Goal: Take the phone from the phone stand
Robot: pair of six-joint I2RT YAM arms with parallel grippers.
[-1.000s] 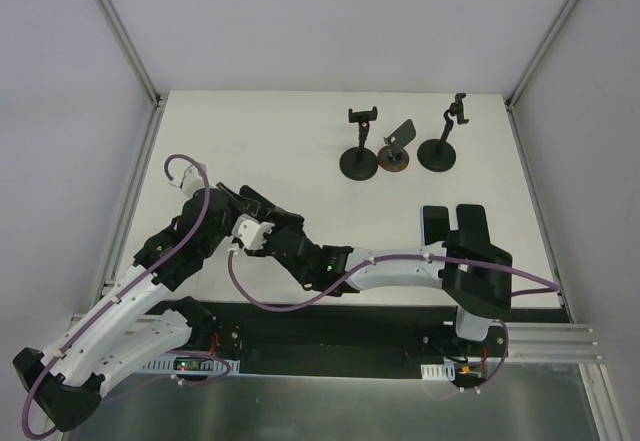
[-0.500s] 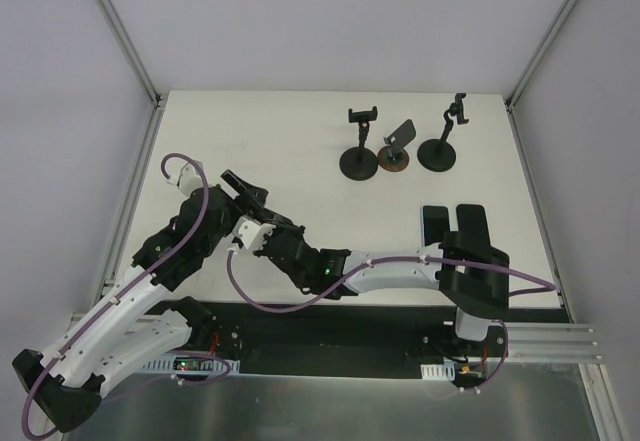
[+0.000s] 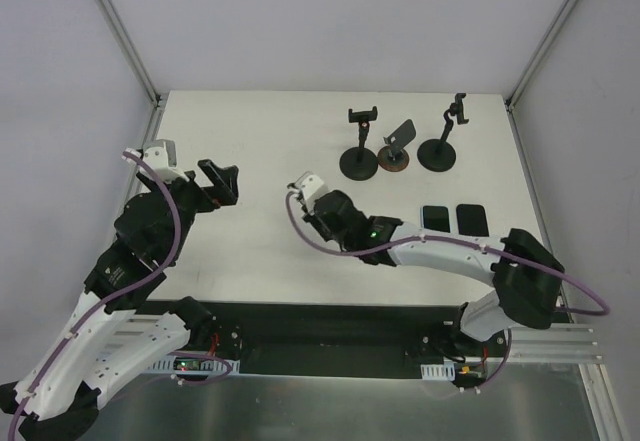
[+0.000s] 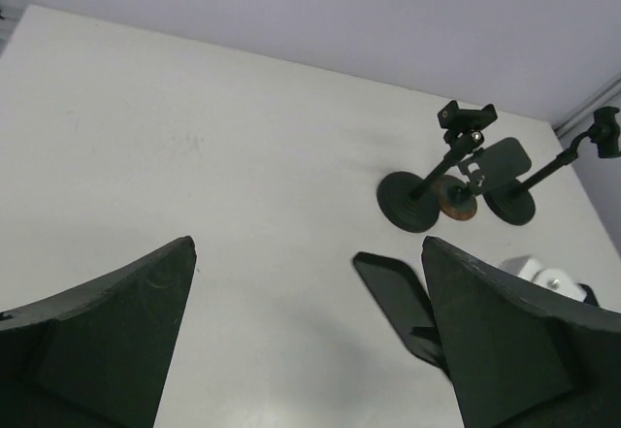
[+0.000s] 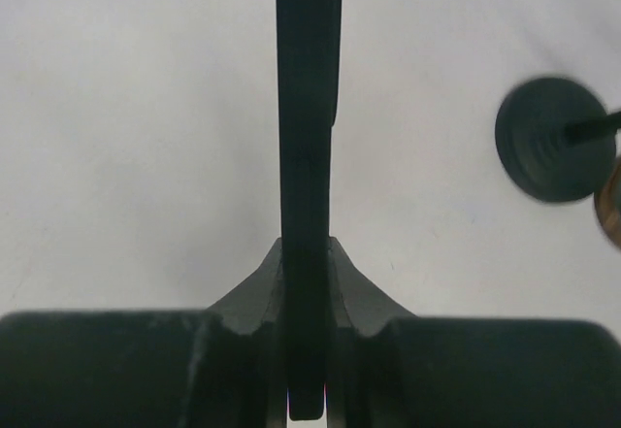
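White tabletop (image 3: pixel 250 131), boxed in by pale grey walls (image 3: pixel 300 21) and slanting metal frame posts (image 3: pixel 120 31), with two robot arms reaching out from its near edge.

At mid-table the phone (image 5: pixel 308 156) is clamped in the right gripper (image 5: pixel 308 253). The wrist camera sees it edge-on, a thin dark slab running straight out between the two fingers (image 5: pixel 260 287), which press on its flat faces with only the phone's thickness between them. From the left wrist camera the same phone (image 4: pixel 393 292) shows as a dark slab tilted above the table, not lying on it.

It is well apart from the three phone stands (image 3: pixel 395 151) grouped near the far edge. The outer two are black round-based stands with thin stems and clamp heads; between them sits a shorter one on a brown base (image 3: pixel 393 161) with a tilted plate.

Two other phones (image 3: pixel 453 219) lie flat, side by side and screen up, right of centre, just beyond the right arm's white forearm (image 3: pixel 440 251).

On the left side of the table the left gripper (image 3: pixel 218 183) is raised off the surface, its dark jaws spread wide with nothing between them.
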